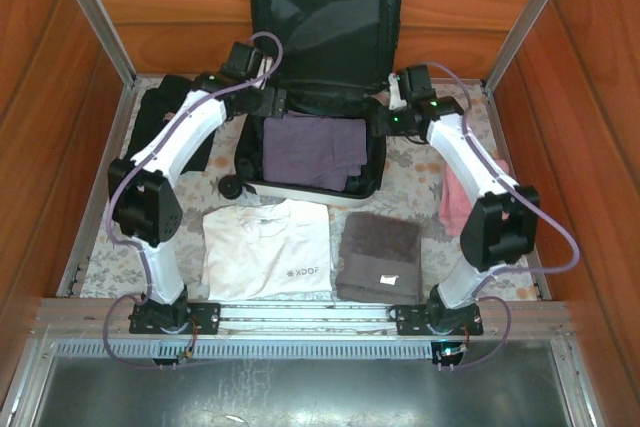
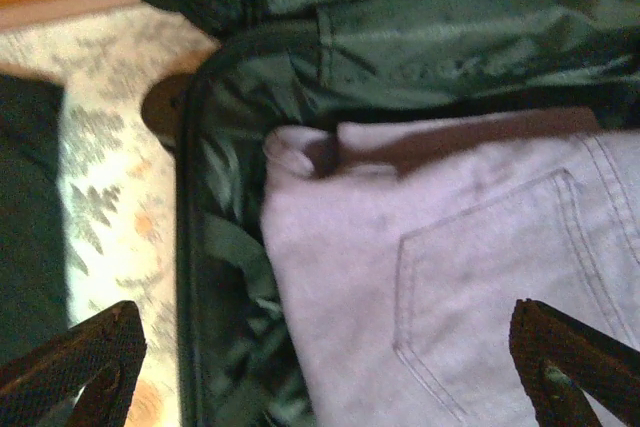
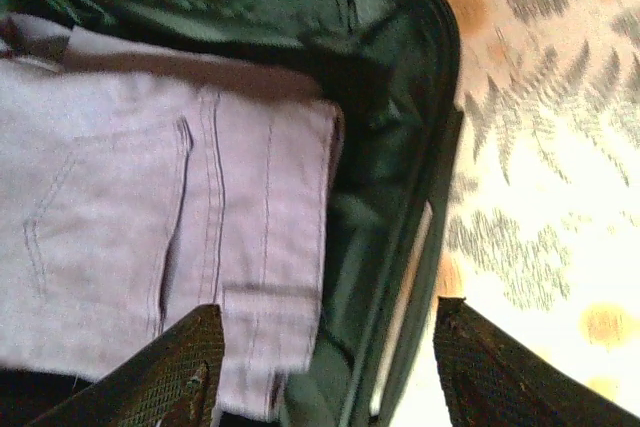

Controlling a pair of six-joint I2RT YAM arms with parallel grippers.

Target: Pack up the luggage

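With left tool [image 2: 322, 312] and right tool [image 3: 328, 309] both released, jeans [image 1: 315, 152] should be flattened into the luggage [image 1: 320, 27] before more gets added.

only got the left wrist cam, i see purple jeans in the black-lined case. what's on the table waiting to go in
Observer: A folded white cotton T-shirt with a small grey logo lies on the near side of the white hard-shell suitcase with black lining.
Operator: anything beside it
Observer: A folded dark grey terry towel, to its right.
Operator: where's the right arm
Observer: The right end effector hangs open over the suitcase's right rim.
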